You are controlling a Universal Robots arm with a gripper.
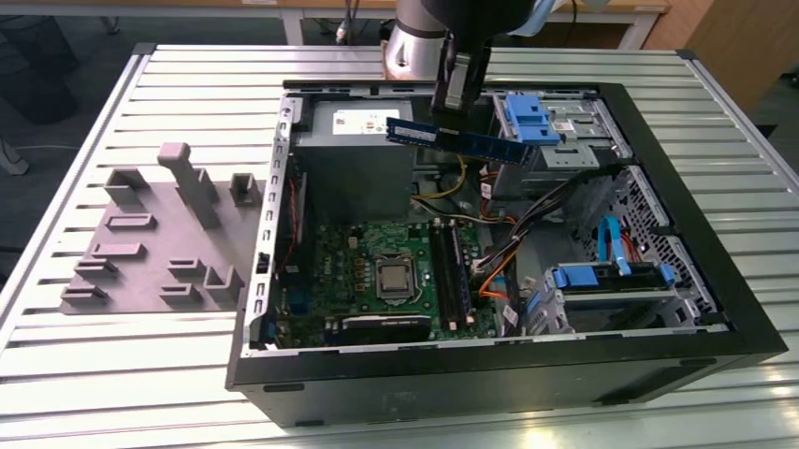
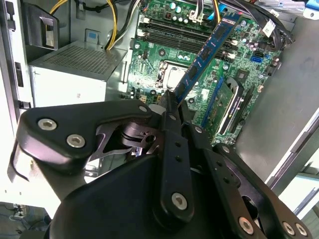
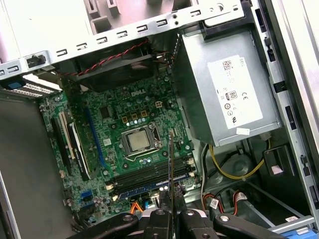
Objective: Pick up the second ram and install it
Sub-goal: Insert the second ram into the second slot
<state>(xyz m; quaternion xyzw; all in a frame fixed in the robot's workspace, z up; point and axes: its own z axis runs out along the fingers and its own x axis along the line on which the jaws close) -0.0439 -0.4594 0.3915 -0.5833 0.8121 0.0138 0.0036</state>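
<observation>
**Figure. Second ram held above the open computer case.**

In the exterior view a slatted metal counter [image 1: 125, 374] carries a computer case [image 1: 500, 374] lying on its side with the cover off. The case takes up the counter's middle and the part toward the exterior view's right edge. A grey fixture tray [image 1: 163, 243] lies just beside the case, toward the counter's edge on the exterior view's left.

The gripper [image 1: 450, 110] hangs over the case's far end, near the counter's far edge. Its fingers [image 2: 172, 144] are drawn narrow and clamp the second ram [image 1: 481, 143] near its middle. The stick is in the air, clear of the board, roughly level and slightly tilted, above the grey power supply [image 1: 355, 154] and close to a blue drive bracket [image 1: 530, 117].

In the second wrist view the second ram [image 2: 207, 55] reaches out from the gripper [image 2: 172, 102] over the green motherboard [image 2: 199, 74].

In the first wrist view the second ram [image 3: 170, 164] appears edge-on as a thin dark line rising from the gripper [image 3: 171, 209]. It crosses the long black memory slots [image 3: 149, 177] beside the processor socket [image 3: 137, 141]. One of these slots holds a blue strip [image 3: 149, 187]. The power supply [image 3: 224, 89] sits beside the board.
</observation>
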